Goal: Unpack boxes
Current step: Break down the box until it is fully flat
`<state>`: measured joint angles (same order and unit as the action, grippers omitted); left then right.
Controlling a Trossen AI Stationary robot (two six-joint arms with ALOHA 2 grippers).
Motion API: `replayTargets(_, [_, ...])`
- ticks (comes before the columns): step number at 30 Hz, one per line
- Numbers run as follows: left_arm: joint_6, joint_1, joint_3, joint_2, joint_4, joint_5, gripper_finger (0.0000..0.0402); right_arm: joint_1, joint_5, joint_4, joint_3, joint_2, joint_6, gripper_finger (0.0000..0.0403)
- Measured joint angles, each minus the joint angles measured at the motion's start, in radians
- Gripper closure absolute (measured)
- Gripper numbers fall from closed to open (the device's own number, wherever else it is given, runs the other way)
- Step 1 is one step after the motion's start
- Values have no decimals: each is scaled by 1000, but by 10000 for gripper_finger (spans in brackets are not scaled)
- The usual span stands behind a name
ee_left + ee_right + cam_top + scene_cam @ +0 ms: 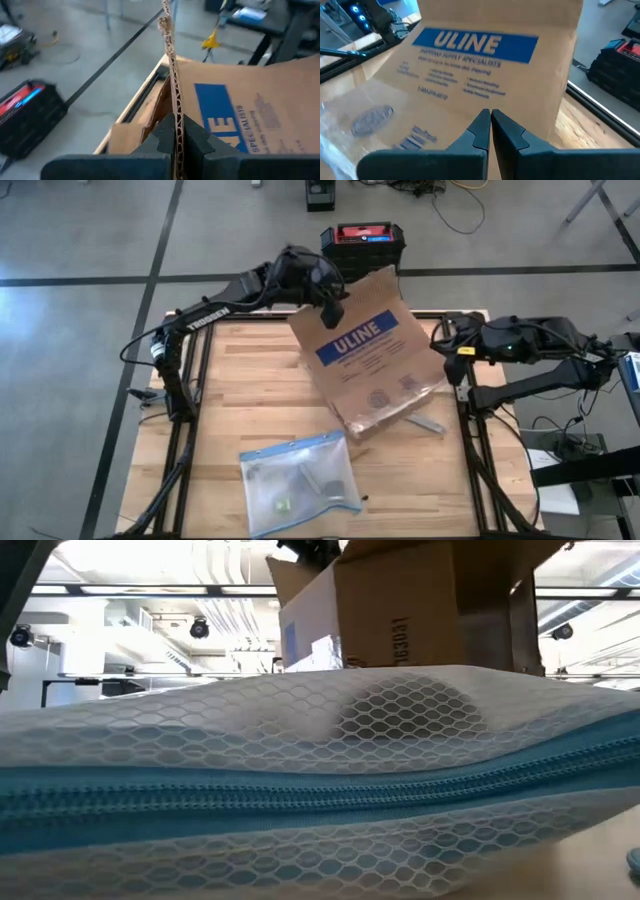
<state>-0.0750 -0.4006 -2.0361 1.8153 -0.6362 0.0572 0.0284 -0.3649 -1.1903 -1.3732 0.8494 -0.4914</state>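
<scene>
Tipping step: left gripper (178, 142) clamped on cardboard box (368, 350) flap edge, box tilted; right gripper (490, 125) closed, empty, beside box; next likely needs contents shaken out

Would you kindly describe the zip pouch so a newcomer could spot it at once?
Start from the brown ULINE box tilted at mid-table; nearer the wooden table's front edge lies the zip pouch. It alone is clear, flat and blue-edged, with small items inside.
</scene>
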Motion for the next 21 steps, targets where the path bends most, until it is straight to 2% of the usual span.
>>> replayTargets(5, [-3, -3, -58, 1, 119, 203, 401, 0, 1, 16, 2, 33, -7, 403])
replayTargets(7, [-4, -2, -80, 1, 135, 248, 401, 1, 0, 37, 2, 37, -6, 403])
replayTargets(13, [9, 1, -52, -13, 81, 249, 401, 0, -10, 77, 2, 32, -5, 403])
replayTargets(21, [42, -4, 159, -36, -31, 225, 401, 0, -30, 80, 2, 28, -6, 403])
